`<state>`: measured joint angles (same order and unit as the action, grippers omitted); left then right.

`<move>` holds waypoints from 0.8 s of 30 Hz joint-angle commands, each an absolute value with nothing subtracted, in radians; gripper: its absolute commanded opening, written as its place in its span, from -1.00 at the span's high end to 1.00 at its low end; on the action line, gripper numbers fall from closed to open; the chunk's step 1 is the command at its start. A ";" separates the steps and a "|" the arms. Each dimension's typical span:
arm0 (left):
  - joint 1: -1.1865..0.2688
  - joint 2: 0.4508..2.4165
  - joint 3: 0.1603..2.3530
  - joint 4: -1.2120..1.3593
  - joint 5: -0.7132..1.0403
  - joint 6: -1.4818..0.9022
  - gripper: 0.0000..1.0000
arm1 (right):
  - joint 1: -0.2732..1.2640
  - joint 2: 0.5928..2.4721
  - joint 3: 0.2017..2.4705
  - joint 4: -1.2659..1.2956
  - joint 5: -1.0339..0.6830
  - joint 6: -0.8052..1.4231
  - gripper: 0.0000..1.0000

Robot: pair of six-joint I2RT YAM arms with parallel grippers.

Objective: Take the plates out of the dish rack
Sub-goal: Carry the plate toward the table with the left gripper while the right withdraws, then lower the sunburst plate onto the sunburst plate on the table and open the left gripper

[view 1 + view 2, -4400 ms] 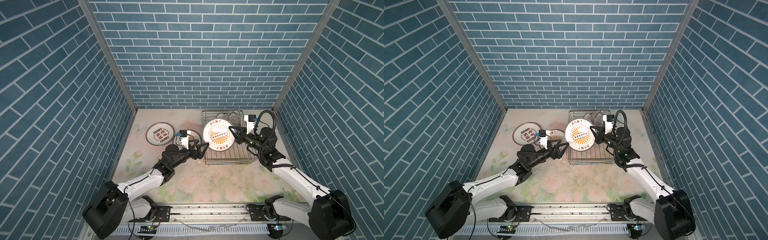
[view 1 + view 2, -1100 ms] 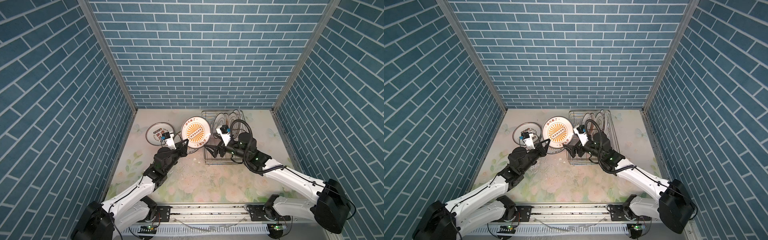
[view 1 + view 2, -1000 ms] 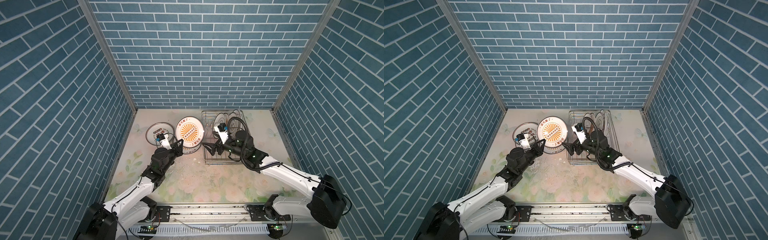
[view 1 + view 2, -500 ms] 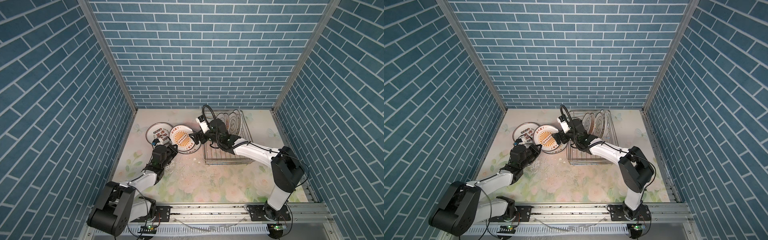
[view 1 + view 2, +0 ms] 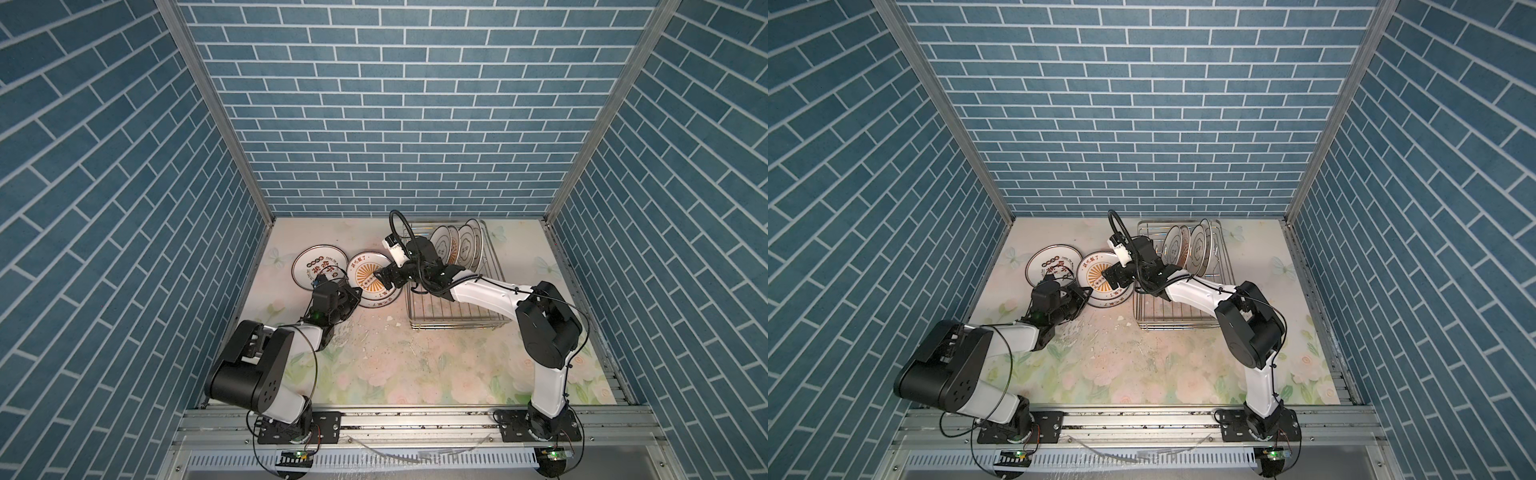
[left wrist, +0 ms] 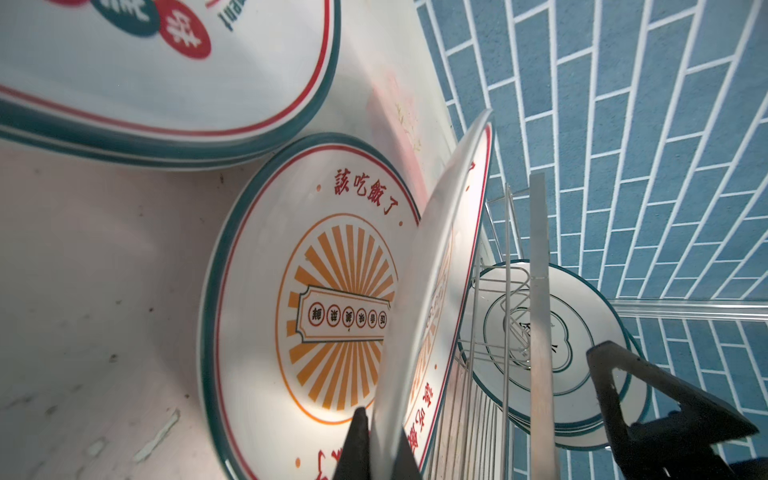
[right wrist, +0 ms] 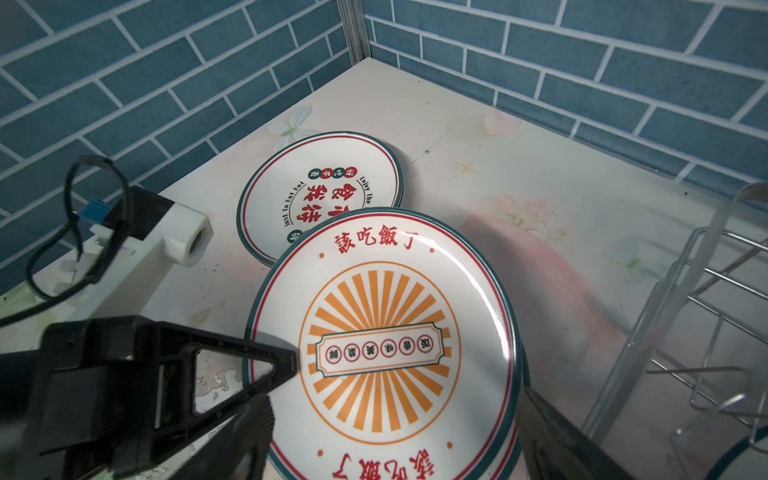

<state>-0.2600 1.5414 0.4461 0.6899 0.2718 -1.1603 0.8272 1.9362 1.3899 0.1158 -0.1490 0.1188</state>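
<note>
Left gripper (image 5: 354, 296): pinched tight on the rim of a sunburst plate (image 5: 371, 277), just off the left side of the dish rack (image 5: 455, 327).
Right gripper (image 5: 383, 279): jaws spread wide, one on each side of the same plate, reaching in from the rack side. Whether they touch it cannot be told.
Held plate: tilted with one edge raised, over a second sunburst plate (image 6: 266, 291) that lies flat on the table (image 5: 415, 365). Not yet laid down.
Unloaded, farther left of the rack: a low pile of plates with red characters (image 5: 318, 266), lying flat. The rims show at least two.
Left in the rack: upright plates with flower outlines (image 5: 467, 247) at its far end. There are three or four; the exact count is unclear.
Rack's near half: bare wire.
Progress, as judged: about halfway. The held plate needs setting down and releasing, then the upright ones remain.
</note>
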 commanded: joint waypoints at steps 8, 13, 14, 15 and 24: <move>-0.253 1.598 0.488 0.706 0.331 -1.234 1.00 | 0.842 1.971 1.416 0.115 -0.140 0.063 -0.82; -0.253 1.621 0.508 0.687 0.335 -1.238 1.00 | 0.845 1.966 1.405 0.117 -0.143 0.061 -0.82; -0.253 1.619 0.509 0.673 0.333 -1.239 1.00 | 0.845 1.968 1.408 0.111 -0.146 0.060 -0.82; -0.253 1.614 0.512 0.654 0.327 -1.241 1.00 | 0.847 1.969 1.410 0.107 -0.146 0.058 -0.82; -0.253 1.622 0.529 0.575 0.313 -1.244 0.95 | 0.849 1.977 1.401 0.125 -0.141 0.058 -0.82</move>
